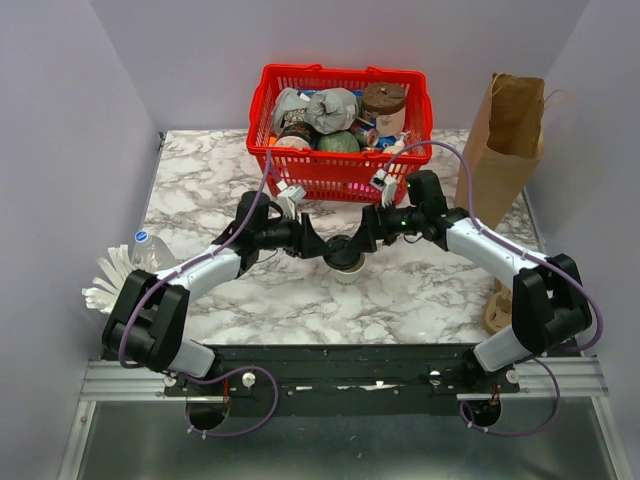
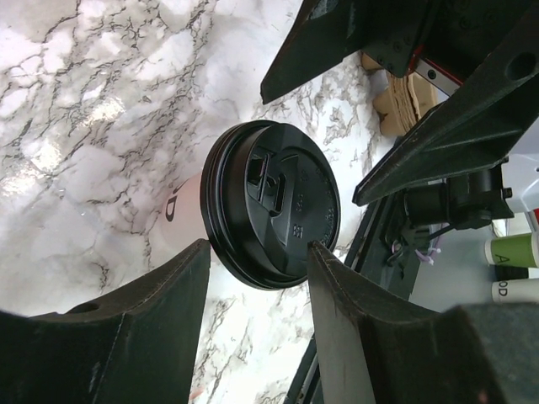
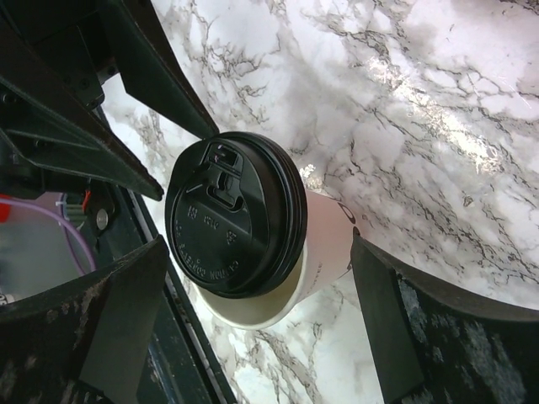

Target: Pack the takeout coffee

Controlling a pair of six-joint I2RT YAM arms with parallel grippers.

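The takeout coffee (image 1: 348, 266) is a white paper cup with a black lid, standing mid-table between both arms. In the right wrist view the lid (image 3: 232, 215) sits crooked, baring the cup's cream rim below it, and the cup wall (image 3: 327, 244) shows to the right. My right gripper (image 3: 257, 242) is open wide astride the cup, one finger close to the wall. My left gripper (image 2: 257, 248) is open, its fingertips flanking the near edge of the lid (image 2: 274, 202); I cannot tell whether they touch it. From above, the left gripper (image 1: 318, 247) and right gripper (image 1: 368, 240) meet at the cup.
A red basket (image 1: 340, 188) full of goods, including a brown-lidded tub (image 1: 384, 100), stands at the back. A brown paper bag (image 1: 505, 140) stands upright at the back right. A water bottle (image 1: 148, 248) lies at the left edge. A cardboard cup carrier sits at the right edge.
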